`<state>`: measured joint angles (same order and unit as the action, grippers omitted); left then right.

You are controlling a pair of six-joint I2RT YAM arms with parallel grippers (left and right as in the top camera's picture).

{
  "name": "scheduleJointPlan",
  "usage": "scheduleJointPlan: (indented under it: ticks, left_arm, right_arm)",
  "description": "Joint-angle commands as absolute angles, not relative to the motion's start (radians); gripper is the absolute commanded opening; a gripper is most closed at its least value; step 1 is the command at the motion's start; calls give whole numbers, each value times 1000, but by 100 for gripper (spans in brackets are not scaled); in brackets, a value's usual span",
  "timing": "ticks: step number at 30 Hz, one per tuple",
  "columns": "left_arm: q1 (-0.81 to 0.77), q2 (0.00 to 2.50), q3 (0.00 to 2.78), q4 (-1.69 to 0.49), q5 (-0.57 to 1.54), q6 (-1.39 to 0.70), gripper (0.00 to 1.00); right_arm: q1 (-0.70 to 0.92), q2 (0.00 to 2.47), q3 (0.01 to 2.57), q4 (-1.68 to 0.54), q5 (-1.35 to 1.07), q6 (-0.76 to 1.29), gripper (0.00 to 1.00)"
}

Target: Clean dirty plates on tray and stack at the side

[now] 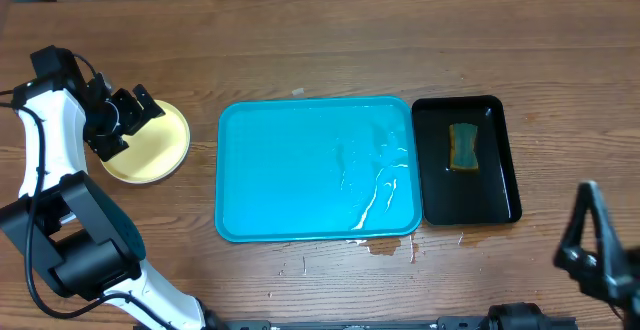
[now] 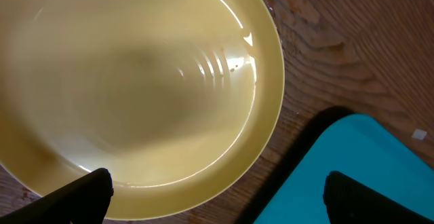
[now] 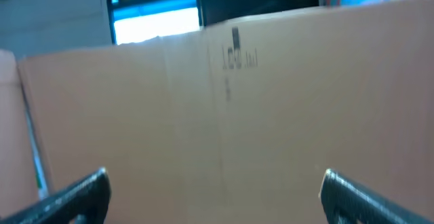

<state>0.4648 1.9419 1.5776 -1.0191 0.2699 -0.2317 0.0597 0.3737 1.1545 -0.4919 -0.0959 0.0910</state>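
A pale yellow-green plate (image 1: 150, 142) lies on the wood table left of the cyan-blue tray (image 1: 316, 168); I cannot tell whether other plates lie under it. The tray holds no plates, only streaks of water. My left gripper (image 1: 128, 115) hovers open and empty just above the plate's far-left side. In the left wrist view the plate (image 2: 135, 88) fills the left two-thirds of the frame, the tray corner (image 2: 352, 176) shows at lower right, and the left gripper (image 2: 217, 197) has its fingers wide apart. My right gripper (image 1: 600, 245) is raised at the table's front right, open and empty, facing a cardboard box (image 3: 230, 108).
A narrow black tray (image 1: 466, 160) stands right of the cyan tray and holds a yellow-green sponge (image 1: 463, 147). Small water drops and crumbs lie on the table (image 1: 385, 247) by the cyan tray's front edge.
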Motion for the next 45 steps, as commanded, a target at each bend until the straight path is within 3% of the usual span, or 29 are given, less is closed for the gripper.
scheduleJointPlan:
  ticks: [1,9,19,28,38,45]
  left_arm:
    - [466,1942,1575,-1017,281,-213,100]
    - [466,1942,1575,-1017,281,-213,100]
    - [466,1942,1575,-1017,281,-213,100]
    - [466,1942,1575,-1017,281,-213,100]
    - [466,1942,1575,-1017,281,-213,100]
    - [466,1942,1575,-1017,281,-213,100]
  right_arm:
    - [55,292,937,-352,-88,78,100]
    - [55,157,474,92,-98,78,100]
    - [55,15,129,329,-98,78,100]
    - [55,3,6,302,-96,78,100]
    - [56,3,8,-92,-20,80,100]
    - [57,3,8,-85,-21,29,100]
